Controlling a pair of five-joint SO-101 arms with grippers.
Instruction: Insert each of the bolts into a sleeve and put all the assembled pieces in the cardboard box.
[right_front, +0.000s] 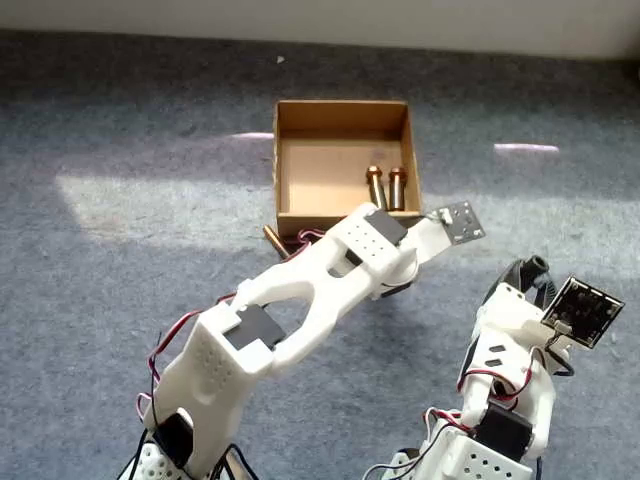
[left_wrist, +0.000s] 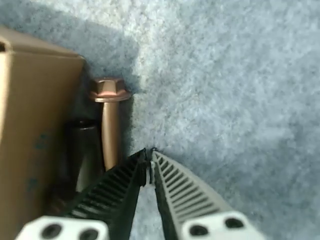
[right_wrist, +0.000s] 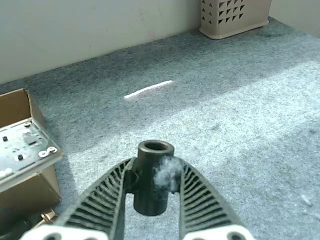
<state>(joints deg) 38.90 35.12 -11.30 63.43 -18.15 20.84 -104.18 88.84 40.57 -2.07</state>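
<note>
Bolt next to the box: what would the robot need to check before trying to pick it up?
1. Bolt lies loose beside the box, nothing on top of it: ok.
2. Left tool is open enough to take the bolt: not ok, its tips are shut together.
3. Left tool is lined up over the bolt: not ok, it sits off to one side of the shaft.
4. Right tool has a sleeve ready, upright with the open end up: ok.
5. Sleeve's hole is clear all the way down: cannot tell.
6. Box has room beside the two pieces already inside: ok.
</note>
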